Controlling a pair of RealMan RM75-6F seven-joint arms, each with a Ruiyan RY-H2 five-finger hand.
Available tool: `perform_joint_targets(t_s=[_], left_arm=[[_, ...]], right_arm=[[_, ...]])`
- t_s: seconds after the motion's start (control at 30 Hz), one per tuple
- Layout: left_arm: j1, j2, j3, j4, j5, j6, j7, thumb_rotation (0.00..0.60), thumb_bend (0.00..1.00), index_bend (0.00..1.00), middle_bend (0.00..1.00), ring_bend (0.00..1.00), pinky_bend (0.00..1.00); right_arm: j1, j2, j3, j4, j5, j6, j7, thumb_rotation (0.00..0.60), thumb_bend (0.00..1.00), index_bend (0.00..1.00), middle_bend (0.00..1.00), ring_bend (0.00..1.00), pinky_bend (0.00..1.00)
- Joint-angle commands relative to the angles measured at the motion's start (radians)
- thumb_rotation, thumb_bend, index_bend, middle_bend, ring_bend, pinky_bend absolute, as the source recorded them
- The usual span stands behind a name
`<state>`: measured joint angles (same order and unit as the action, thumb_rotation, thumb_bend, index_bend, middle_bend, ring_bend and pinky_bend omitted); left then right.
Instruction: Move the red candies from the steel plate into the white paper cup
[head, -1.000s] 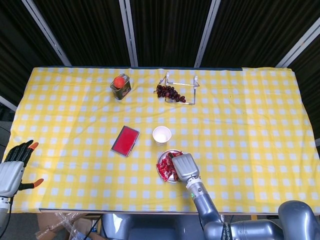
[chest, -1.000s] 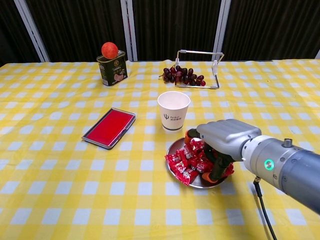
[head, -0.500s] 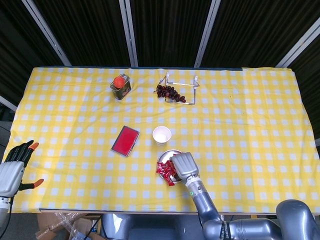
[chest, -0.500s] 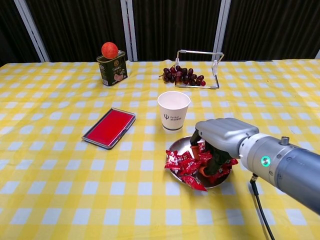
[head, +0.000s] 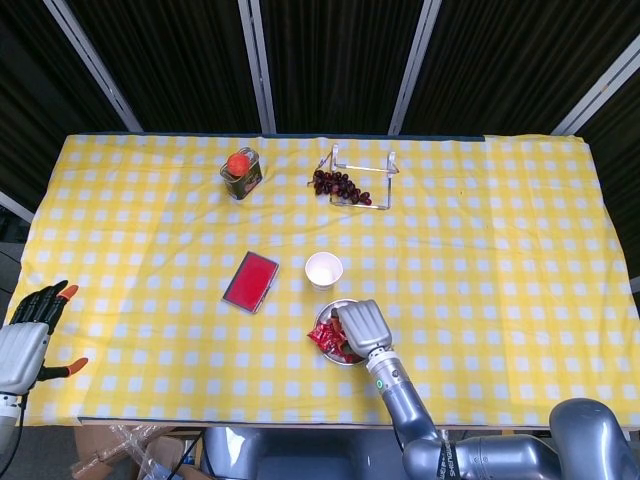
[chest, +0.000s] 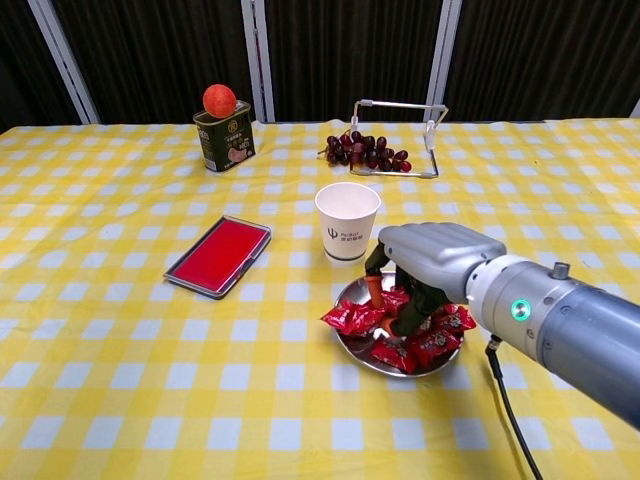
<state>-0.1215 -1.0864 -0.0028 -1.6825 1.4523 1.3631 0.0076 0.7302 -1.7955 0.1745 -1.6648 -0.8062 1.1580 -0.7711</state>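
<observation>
My right robot hand (chest: 425, 265) hung over the plate (chest: 352, 340), fingers curled down into the candies (chest: 405, 335) to gather some; the grip itself I couldn't tell. The cup (chest: 347, 221) stood just beyond.

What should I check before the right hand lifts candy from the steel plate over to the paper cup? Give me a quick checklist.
1. Right hand over the steel plate, fingers down among the red candies: ok.
2. Candy actually pinched between the fingers: cannot tell, the hand hides the contact.
3. White paper cup upright, mouth open, just behind the plate: ok.
4. Candies contained on the plate: not ok, one wrapper hangs over the plate's left rim.
5. Path from plate to cup free of other things: ok.
6. Left hand out of the way at the table's left edge: ok.
</observation>
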Motion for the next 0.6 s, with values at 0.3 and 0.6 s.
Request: perform_joint_targets(t_s=[0.3, 0.6], left_arm=[[-0.002, 0.001, -0.001, -0.002, -0.005, -0.004, -0.003, 0.6, 0.04, 0.0, 0.0, 0.0, 0.0], [-0.003, 0.005, -0.003, -0.007, -0.012, -0.009, -0.009, 0.6, 0.04, 0.0, 0.0, 0.0, 0.0]], right_arm=[[0.015, 0.041, 0.035, -0.061, -0.024, 0.03, -0.005, 0.6, 0.52, 0.68, 0.81, 0.84, 0.92], [0.05, 0.075, 0.086, -0.121, 0.007, 0.048, -0.048, 0.6, 0.52, 0.68, 0.81, 0.84, 0.92]])
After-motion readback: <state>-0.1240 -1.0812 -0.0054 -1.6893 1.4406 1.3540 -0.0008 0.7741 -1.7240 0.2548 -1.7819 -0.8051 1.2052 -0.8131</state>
